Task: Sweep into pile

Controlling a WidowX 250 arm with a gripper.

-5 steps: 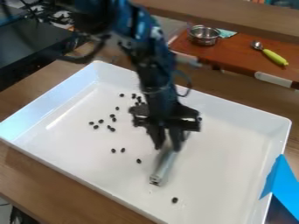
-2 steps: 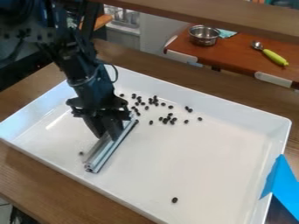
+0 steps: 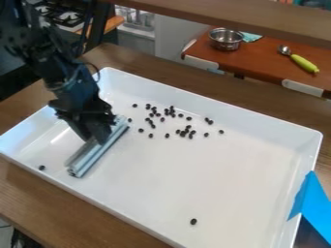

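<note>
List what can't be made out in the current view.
Camera view:
- Silver metal bar: midsection partly hidden by the black two-finger tool.
- White rectangular tray: nearest corner cut off by bottom edge; part of left wall behind the arm.
- Small dark round pellets: too small to tell material; exact count uncertain where they bunch.
- Round steel bowl: bottom inside hidden by its near wall.
</note>
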